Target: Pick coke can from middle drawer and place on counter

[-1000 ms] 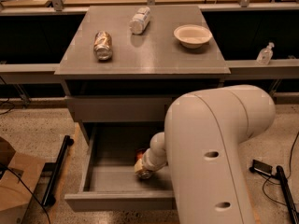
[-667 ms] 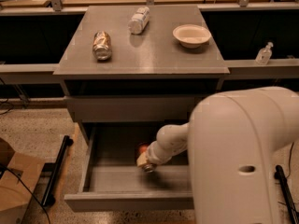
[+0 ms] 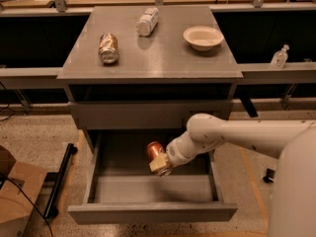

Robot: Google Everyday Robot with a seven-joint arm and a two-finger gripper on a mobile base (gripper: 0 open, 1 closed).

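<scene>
1 gripper [image 3: 159,163] over open middle drawer [image 3: 148,212], clasping 1 coke can [image 3: 154,149]

No readable lettering, seemingly, even on coke can [image 3: 154,149] in pincer [image 3: 159,163] above middle drawer [image 3: 152,213].

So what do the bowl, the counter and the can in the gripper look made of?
Bowl: off-white, matte, probably paper or plastic. Counter: grey, smooth, faintly reflective, likely laminate. Coke can: red, glossy, likely metal, held by the gripper over the open drawer.
</scene>
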